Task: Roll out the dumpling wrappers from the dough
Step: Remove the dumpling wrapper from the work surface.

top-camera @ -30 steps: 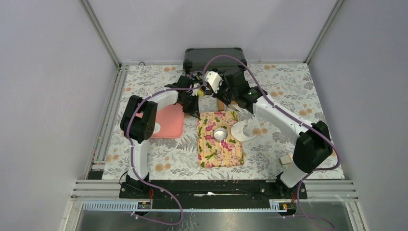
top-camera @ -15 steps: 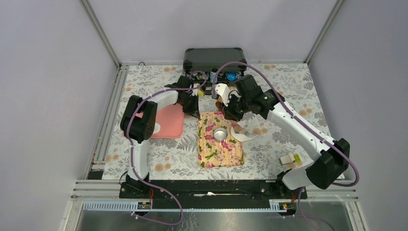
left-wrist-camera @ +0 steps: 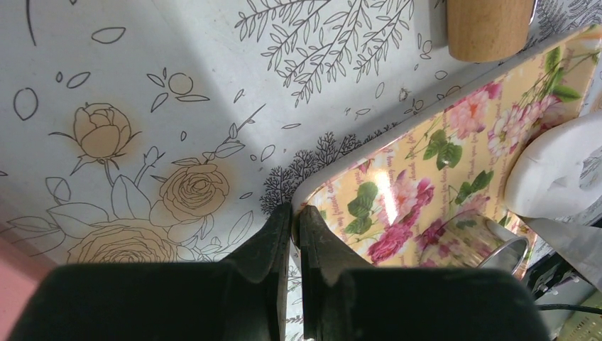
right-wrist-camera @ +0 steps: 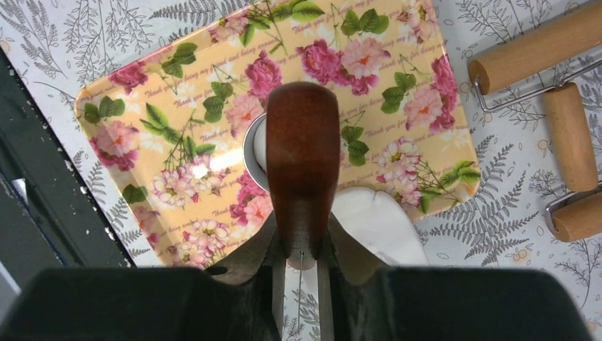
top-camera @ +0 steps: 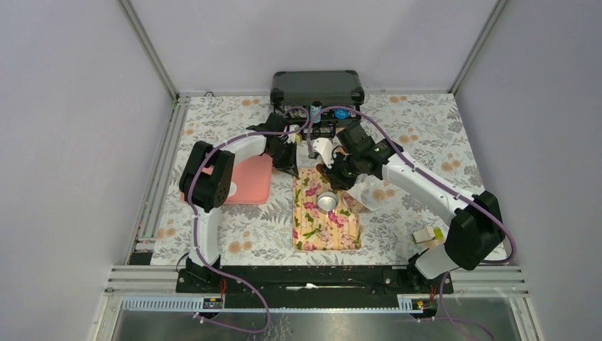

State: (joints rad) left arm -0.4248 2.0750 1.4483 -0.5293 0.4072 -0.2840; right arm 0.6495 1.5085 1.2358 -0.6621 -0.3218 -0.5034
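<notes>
Left gripper [left-wrist-camera: 294, 213] has its fingers pressed almost together, with only a thin slit between them. Its tips sit at the far-left corner of the floral tray [left-wrist-camera: 426, 149]. The left wrist view does not settle whether they nip the tray's rim or only touch it.

Right gripper [right-wrist-camera: 302, 250] is clamped on a dark reddish-brown wooden handle [right-wrist-camera: 302, 156], which sticks out ahead of the fingers over the middle of the tray. From the top camera this handle is almost lost under the right arm, and only its brown end shows beside the gripper [top-camera: 339, 174], above the tray's far end.

The dough [right-wrist-camera: 380, 224] is a soft white flattened piece at the tray's right edge, lying partly on the tray and partly on the printed tablecloth [right-wrist-camera: 497, 234]. The left wrist view catches it as a thick white fold [left-wrist-camera: 561, 170] at the right of the tray. From above it is a pale patch [top-camera: 365, 193] just right of the tray.

A round silver tin [top-camera: 327, 201] stands on the tray near its middle. The right wrist camera sees only a sliver of it [right-wrist-camera: 254, 145] behind the handle.

Light wooden rollers on a wire frame [right-wrist-camera: 539, 46] lie on the cloth beyond the tray's far edge, and one end of them [left-wrist-camera: 490, 28] appears in the left wrist view.

The top camera shows the pink tray [top-camera: 248, 181] left of the floral tray, a white-and-green block [top-camera: 426, 234] well to its right, and a black case [top-camera: 316, 87] beyond it at the back wall.
</notes>
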